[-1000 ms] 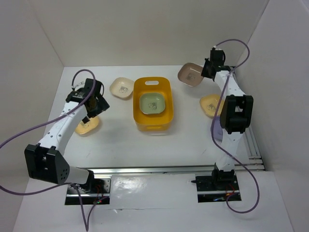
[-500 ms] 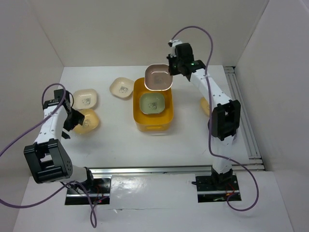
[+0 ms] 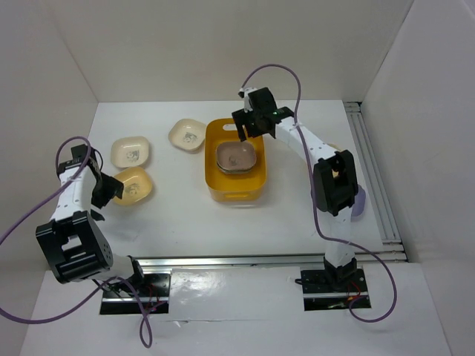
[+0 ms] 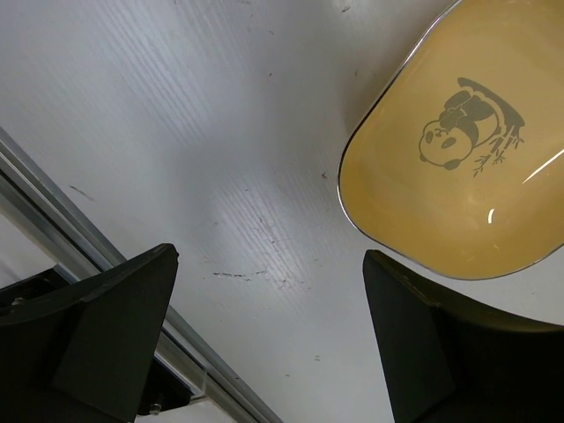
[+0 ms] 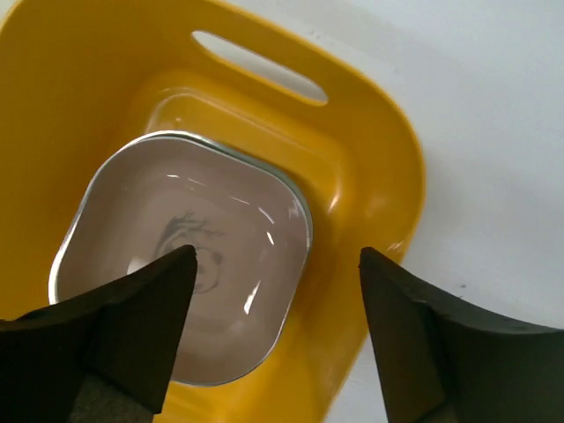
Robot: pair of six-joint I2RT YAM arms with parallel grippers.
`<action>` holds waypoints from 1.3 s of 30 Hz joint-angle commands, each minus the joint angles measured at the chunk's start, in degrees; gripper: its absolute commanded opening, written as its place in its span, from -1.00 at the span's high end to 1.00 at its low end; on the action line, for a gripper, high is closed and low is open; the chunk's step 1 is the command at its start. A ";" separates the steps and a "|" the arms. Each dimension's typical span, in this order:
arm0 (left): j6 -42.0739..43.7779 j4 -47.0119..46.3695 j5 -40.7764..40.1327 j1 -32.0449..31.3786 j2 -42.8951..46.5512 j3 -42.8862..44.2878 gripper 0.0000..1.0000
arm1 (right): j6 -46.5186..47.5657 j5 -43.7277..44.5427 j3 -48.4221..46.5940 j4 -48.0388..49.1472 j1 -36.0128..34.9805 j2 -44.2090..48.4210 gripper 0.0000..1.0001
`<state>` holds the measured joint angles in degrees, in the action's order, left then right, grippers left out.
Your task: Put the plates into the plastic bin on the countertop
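The yellow-orange plastic bin [image 3: 211,169] stands mid-countertop. A brown plate [image 3: 236,156] lies flat inside it, also seen in the right wrist view as the brown plate [image 5: 185,264] within the bin's wall [image 5: 374,167]. My right gripper [image 3: 249,126] hovers over the bin's far end, open [image 5: 275,317], with nothing between its fingers. A yellow-orange plate [image 3: 133,185] with a panda mark [image 4: 463,141] lies at the left. My left gripper [image 3: 100,191] is just left of it, wide open [image 4: 269,335] over bare countertop. Two cream plates [image 3: 130,151] [image 3: 187,135] lie further back.
White walls close the countertop on the left, back and right. A metal rail [image 4: 97,264] runs along the near edge close to my left gripper, and another rail [image 3: 375,185] runs down the right side.
My right arm swung the brown plate from the back right over the bin and opened; the plate now rests in the bin. My left arm moved left beside the yellow-orange plate.
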<state>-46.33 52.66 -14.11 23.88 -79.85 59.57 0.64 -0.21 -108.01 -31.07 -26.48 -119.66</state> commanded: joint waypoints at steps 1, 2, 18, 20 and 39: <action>1.93 -0.89 2.06 1.08 -1.09 -0.42 -1.00 | -0.64 1.09 1.39 2.51 -3.57 2.14 -0.68; 1.94 -0.90 2.07 1.08 -1.09 -0.42 -1.00 | -0.64 1.09 1.39 2.51 -4.36 2.67 -0.77; 3.26 -5.82 6.36 3.63 -8.82 1.77 -1.00 | 0.50 4.34 12.64 8.30 -18.34 21.04 -1.00; 3.26 -6.43 6.90 5.20 -10.15 1.78 -1.00 | 0.50 4.34 14.75 9.01 -18.34 22.71 -1.00; 4.05 -9.60 8.40 5.92 -16.90 1.07 -0.66 | -0.64 3.11 27.50 16.30 -18.34 31.15 -1.00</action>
<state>-43.40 43.64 -7.07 29.65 -94.80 59.75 0.27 3.01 -80.99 -19.31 -44.71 -91.83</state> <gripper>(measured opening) 0.836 0.999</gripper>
